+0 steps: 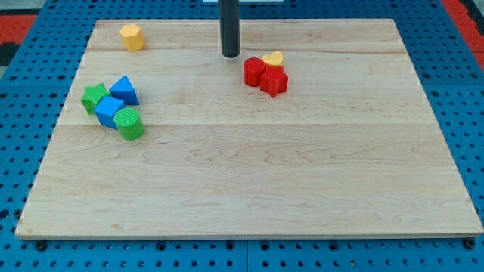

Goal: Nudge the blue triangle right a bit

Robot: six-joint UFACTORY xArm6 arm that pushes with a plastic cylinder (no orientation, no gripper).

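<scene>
A small blue triangular block (125, 90) sits near the left edge of a pale wooden board (249, 181), its apex toward the view's top, touching a blue cube (109, 112) just below it; a green star block (94, 97) and a green cylinder (130, 123) complete the cluster. To its right the board lies bare. My tip (230, 55), a plain dark rod with no pincer to report, stands well apart near the top, just left of a red cylinder (254, 72), red star block (274, 81) and yellow heart-like block (274, 58). A yellow hexagonal block (132, 36) sits top left. No writing shows.
</scene>
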